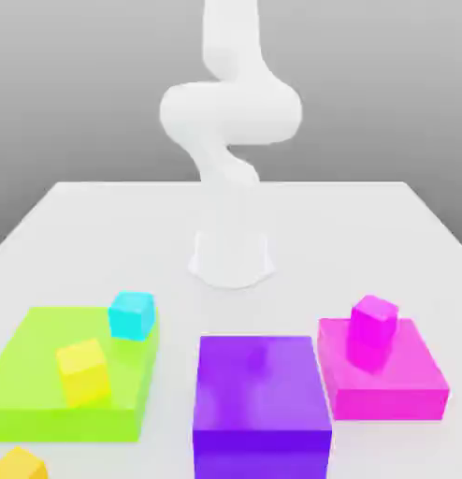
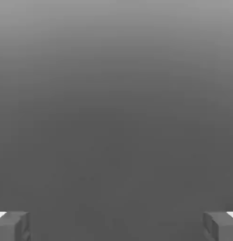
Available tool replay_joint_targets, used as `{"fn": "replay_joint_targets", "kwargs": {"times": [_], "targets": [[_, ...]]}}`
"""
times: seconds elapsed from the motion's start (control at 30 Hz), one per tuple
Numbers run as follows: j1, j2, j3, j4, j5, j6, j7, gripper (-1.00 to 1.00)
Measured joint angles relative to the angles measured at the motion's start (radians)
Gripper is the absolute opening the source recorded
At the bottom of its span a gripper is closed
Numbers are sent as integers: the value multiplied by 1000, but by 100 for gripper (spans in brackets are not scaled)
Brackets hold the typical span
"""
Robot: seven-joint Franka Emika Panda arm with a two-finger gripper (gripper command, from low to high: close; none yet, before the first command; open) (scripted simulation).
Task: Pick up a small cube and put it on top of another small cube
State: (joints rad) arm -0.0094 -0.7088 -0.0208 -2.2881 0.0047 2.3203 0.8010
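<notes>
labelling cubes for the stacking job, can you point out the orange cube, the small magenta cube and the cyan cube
orange cube point(image 1: 18, 464), exterior view, on its top face at the picture's lower left corner
small magenta cube point(image 1: 373, 322), exterior view, on its front face
cyan cube point(image 1: 132, 315), exterior view, on its front face

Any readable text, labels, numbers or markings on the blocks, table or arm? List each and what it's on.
None: no text, label, number or sign is legible anywhere.
The orange cube, magenta cube, cyan cube, yellow cube, the green block, purple block, flat magenta block, the table and the arm all have plain faces.
</notes>
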Motion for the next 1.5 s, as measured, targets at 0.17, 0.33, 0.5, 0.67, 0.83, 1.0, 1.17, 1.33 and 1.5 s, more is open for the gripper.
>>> {"fn": "replay_joint_targets", "kwargs": {"times": [0.17,0.33,0.5,0.67,0.83,1.0,1.17,1.33,1.5], "targets": [[-19,187,-46,24,13,42,-1,0],[-39,368,-91,48,35,82,-8,0],[-63,549,-133,72,67,122,-22,0],[-112,732,-162,95,106,162,-41,0],[-151,914,-178,119,140,201,-57,0],[-198,1096,-194,143,168,241,-68,0],[-244,1277,-164,179,210,341,-95,0],[-251,1303,-155,185,217,360,-100,-100],[-241,1250,-169,172,200,320,-88,-100]]}}
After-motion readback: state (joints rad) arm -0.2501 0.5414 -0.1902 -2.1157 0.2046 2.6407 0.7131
